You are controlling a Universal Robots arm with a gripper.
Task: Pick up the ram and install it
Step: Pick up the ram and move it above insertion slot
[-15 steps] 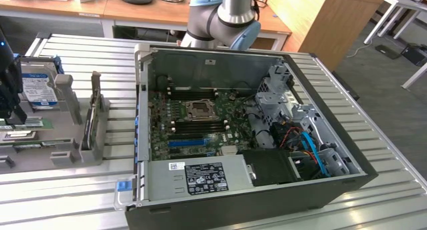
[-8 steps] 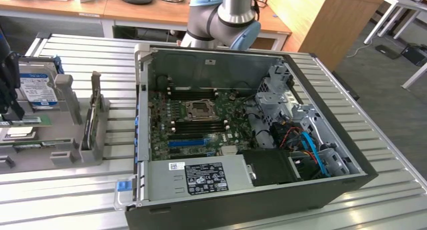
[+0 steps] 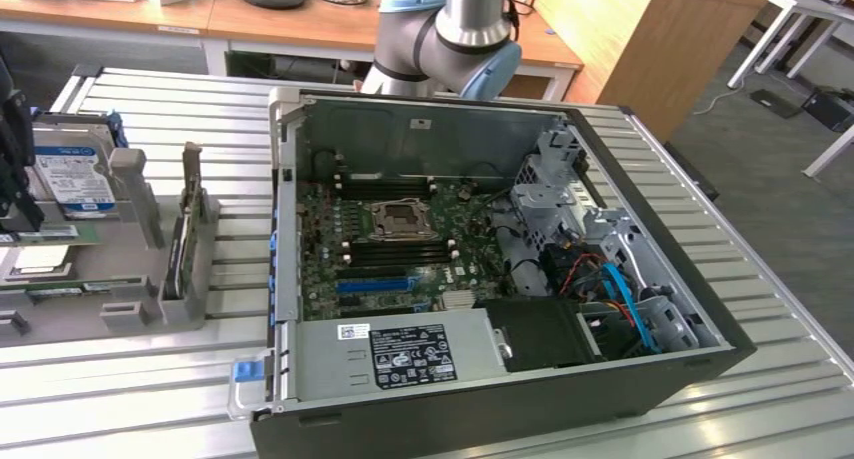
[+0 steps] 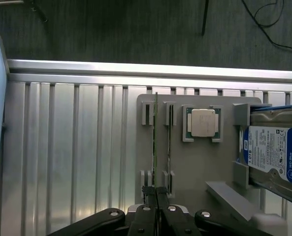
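The end effector (image 4: 156,191) hangs above the slatted surface (image 4: 62,147), fingers pressed together, holding the ram. The ram (image 4: 155,142) is held on edge above the grey holder (image 3: 140,279) at the exterior view's left.

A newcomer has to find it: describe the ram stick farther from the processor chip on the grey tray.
On the ribbed metal table lies a grey tray holding a square processor chip and a blue-labelled hard drive. One thin board stands on edge in clips beside the chip, another is held up by the gripper; the ram is the greener one farther from the chip, with the other board between them.
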